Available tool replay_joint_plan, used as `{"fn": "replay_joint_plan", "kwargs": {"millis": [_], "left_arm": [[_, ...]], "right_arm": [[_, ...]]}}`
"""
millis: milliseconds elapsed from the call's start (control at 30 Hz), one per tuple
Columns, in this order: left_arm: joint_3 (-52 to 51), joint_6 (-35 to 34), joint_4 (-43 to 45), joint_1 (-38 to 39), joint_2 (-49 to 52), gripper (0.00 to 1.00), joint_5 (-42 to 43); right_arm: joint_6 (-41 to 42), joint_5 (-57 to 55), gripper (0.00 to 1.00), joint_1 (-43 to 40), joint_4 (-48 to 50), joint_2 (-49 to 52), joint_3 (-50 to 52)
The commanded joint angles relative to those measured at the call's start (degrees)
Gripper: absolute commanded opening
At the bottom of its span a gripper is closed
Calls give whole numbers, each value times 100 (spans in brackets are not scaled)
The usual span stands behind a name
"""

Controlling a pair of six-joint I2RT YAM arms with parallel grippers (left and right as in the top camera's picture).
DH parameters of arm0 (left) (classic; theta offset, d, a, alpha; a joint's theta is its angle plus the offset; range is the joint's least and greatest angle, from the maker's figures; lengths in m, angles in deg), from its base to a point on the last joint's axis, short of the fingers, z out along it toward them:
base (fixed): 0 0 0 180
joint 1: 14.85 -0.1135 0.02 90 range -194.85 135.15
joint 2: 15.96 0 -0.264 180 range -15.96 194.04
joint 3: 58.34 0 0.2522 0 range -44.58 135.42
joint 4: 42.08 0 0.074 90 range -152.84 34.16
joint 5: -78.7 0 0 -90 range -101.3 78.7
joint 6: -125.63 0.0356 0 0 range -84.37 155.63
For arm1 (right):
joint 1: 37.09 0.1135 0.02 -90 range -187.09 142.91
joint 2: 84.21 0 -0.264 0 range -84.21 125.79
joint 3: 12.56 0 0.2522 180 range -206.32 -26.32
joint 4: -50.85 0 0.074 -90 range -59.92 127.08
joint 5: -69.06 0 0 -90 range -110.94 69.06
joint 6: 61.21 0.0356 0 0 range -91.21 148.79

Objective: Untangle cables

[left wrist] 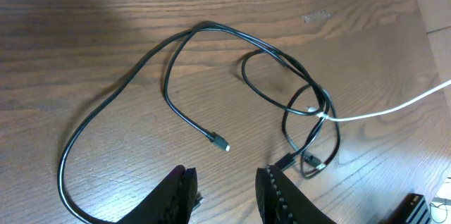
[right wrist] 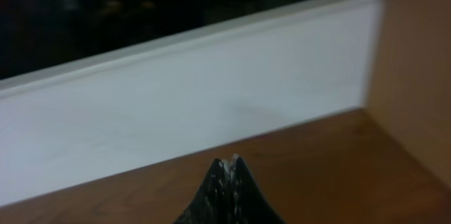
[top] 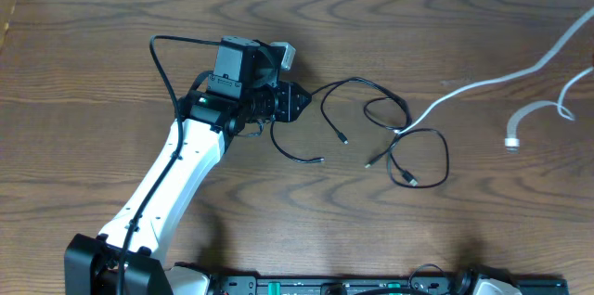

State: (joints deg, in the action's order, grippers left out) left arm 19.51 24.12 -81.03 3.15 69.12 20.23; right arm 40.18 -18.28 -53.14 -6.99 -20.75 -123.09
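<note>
— Your left gripper (left wrist: 225,199)?
— Fingers apart, nothing between them, beside the black cables (left wrist: 211,28) tangled at the middle of the table (top: 83,44) (a white cable (left wrist: 366,115) meets them and runs toward the right edge).
— Your right gripper (right wrist: 227,175)?
— Fingers pressed together.

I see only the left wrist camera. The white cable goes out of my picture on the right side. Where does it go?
Observer: The white cable runs up and to the right and leaves the overhead picture at its right edge.
Operator: Is there any other white piece?
Observer: Yes, the white cable's other end hangs in the air at the far right; its cord also leaves the picture.
Operator: And the right gripper?
Observer: The right gripper is shut on the white cable, facing a white wall.
</note>
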Motion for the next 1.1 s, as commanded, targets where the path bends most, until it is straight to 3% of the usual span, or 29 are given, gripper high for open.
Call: {"fn": "replay_joint_plan", "kwargs": {"millis": [0,133,200,667,900,1067], "left_arm": [[-15,142,-28,-20,66,33,-57],[-26,142,-81,-20,66,33,-57],[-33,142,-92,-20,66,33,-59],[-374,142,-107,-20,66,29,-59],[-409,111,48,-20,66,29,-52],[-409,11,149,-22,63,29,-55]], "right_arm": [[492,-2181,1,-42,-345,101,-59],[605,-3228,1,-42,-632,173,-59],[682,-3101,1,-39,-745,236,-59],[-295,2614,1,282,-1143,1497,-59],[-380,3954,1,981,-1012,1652,-66],[-376,4103,1,1624,-898,1532,-72]]}}
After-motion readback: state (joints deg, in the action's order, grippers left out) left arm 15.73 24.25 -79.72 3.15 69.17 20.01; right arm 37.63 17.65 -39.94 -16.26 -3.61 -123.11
